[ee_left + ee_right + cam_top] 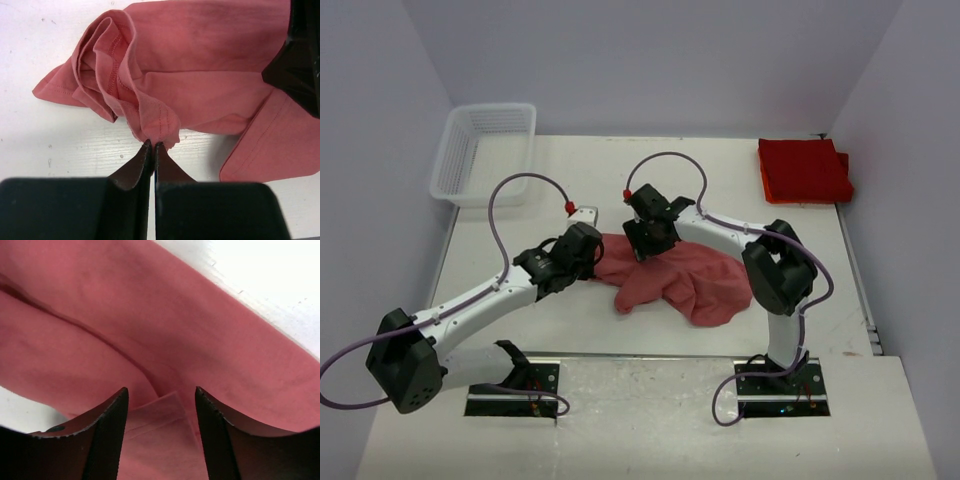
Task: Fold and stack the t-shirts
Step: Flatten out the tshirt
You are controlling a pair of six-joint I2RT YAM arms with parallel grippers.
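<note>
White mesh basket (485, 150) well left of and beyond left claw (152, 146), at far-left corner of table (570, 330). Left claw closed, tips pinching a stitched hem fold of salmon-red t-shirt (200, 60); bunched folds just beyond and left of tips. Shirt crumpled, not folded, spread on table from left claw rightward, passing beneath right claw (161, 397). Right claw open, fingers (107, 432) apart over cloth, hemmed flap between them; contact with cloth not discernible. Stack of folded deep-red t-shirts (803, 170) well right of and beyond right claw, at far-right table corner, apart from salmon-red shirt.
</note>
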